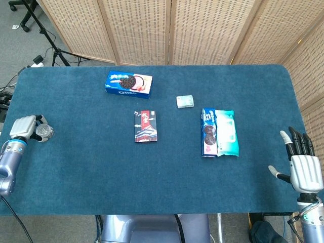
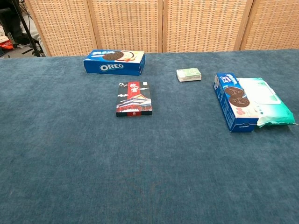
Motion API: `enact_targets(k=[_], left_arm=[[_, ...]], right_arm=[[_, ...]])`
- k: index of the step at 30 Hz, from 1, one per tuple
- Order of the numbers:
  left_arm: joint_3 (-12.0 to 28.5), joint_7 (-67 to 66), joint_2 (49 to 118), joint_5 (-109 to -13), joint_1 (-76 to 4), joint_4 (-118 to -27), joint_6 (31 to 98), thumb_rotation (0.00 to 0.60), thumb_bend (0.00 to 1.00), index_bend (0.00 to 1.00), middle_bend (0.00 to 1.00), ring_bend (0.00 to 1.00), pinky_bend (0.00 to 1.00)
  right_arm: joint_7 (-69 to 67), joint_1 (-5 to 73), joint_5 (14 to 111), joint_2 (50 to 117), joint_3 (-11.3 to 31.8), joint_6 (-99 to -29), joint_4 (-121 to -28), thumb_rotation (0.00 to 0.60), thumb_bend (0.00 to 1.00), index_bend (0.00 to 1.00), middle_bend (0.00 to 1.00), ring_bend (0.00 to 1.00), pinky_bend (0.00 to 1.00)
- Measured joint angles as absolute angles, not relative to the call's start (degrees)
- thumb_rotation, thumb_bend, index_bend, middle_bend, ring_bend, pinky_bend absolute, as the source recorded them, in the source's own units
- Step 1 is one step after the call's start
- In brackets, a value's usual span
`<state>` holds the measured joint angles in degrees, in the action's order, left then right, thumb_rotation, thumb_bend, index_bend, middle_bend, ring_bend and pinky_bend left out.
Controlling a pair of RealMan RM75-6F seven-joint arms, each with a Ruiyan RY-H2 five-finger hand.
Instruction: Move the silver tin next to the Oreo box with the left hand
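The small round silver tin (image 1: 46, 132) lies on the blue table (image 1: 101, 172) near its left edge, seen only in the head view. My left hand (image 1: 24, 128) is right against the tin's left side, back turned up, fingers and thumb around its far and near sides. Whether they grip it is not clear. The blue Oreo box (image 1: 128, 83) (image 2: 114, 62) lies flat at the back, far from the tin. My right hand (image 1: 302, 166) hovers at the table's right front corner, fingers spread and empty. The chest view shows neither hand.
A dark red and black box (image 1: 145, 126) (image 2: 134, 98) lies mid-table. A small pale green pack (image 1: 185, 101) (image 2: 188, 74) sits further back. A blue cookie pack with a mint wrapper (image 1: 218, 132) (image 2: 247, 101) lies at the right. Wicker screens (image 1: 167, 30) stand behind.
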<state>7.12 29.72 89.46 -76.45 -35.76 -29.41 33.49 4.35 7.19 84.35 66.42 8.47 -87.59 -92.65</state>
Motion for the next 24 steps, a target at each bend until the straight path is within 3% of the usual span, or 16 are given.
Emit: enact_targets(k=[9, 15, 19, 24], left_arm=[[7.9, 31.02, 87.83, -77.96, -35.93, -33.07, 41.24, 0.6, 0.29, 0.65, 0.54, 0.49, 0.59], [10.15, 29.26, 85.22, -79.09, -38.13, -41.18, 47.92, 0.6, 0.3, 0.65, 0.54, 0.49, 0.59], [13.0, 22.29, 85.21, -79.65, -42.75, -46.47, 50.43, 0.6, 0.3, 0.65, 0.54, 0.49, 0.59], [17.34, 8.61, 87.12, -75.01, -49.76, -50.24, 47.45, 0.6, 0.3, 0.65, 0.54, 0.49, 0.59]], right_arm=[[3.79, 7.35, 83.34, 66.3, 8.82, -86.97, -92.43, 0.6, 0.0, 0.0, 0.0, 0.0, 0.0], [2.63, 8.09, 82.39, 66.41, 9.45, -85.73, -91.33, 0.6, 0.0, 0.0, 0.0, 0.0, 0.0], [2.2, 8.56, 80.8, 66.7, 10.47, -85.25, -89.73, 0.6, 0.0, 0.0, 0.0, 0.0, 0.0], [2.02, 8.82, 79.78, 67.0, 11.17, -85.15, -88.74, 0.6, 0.0, 0.0, 0.0, 0.0, 0.0]])
